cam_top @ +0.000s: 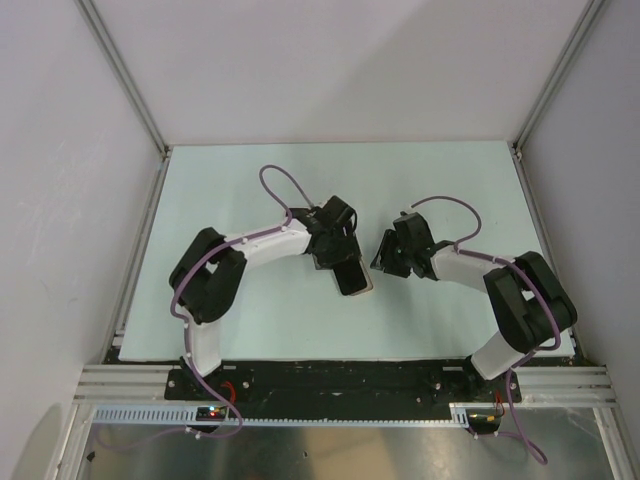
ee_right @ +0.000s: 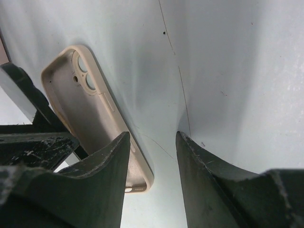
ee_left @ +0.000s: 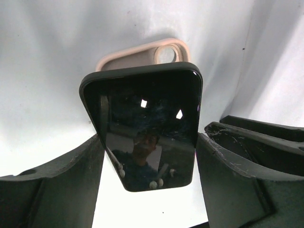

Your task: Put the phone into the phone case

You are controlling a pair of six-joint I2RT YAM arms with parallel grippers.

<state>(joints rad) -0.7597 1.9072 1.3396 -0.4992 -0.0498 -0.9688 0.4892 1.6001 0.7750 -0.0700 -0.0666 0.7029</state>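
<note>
The left gripper [ee_left: 149,142] pinches the phone [ee_left: 142,109] across its width, its fingers [ee_left: 223,175] pressed one against each long edge, with the glossy black screen facing up toward the wrist camera. Holding it by the edges looks deliberate: the back is free to go down into the shell, and the corners that must seat are uncovered. The phone hangs over the phone case [ee_left: 137,57], whose pale pink camera end shows past the phone's far edge. The wrist view does not show whether that far edge already touches the case. The overhead view adds only a sliver of pink rim at the phone's right side.

The right gripper [ee_right: 153,142] stands just beside the case. Its jaws are partly apart with only bare table [ee_right: 228,71] between them, so it grips nothing. The finger on the left of its own view overlaps the case's long edge (likely there to stop the shell sliding when the phone is pressed in, though that is a guess).

The case lies flat on the table, open side up, and is empty: its inner floor and camera cutout [ee_right: 84,73] are in plain sight. The phone is therefore not yet seated, and lining up one end before pushing the rest down appears to be the step in hand.
</note>
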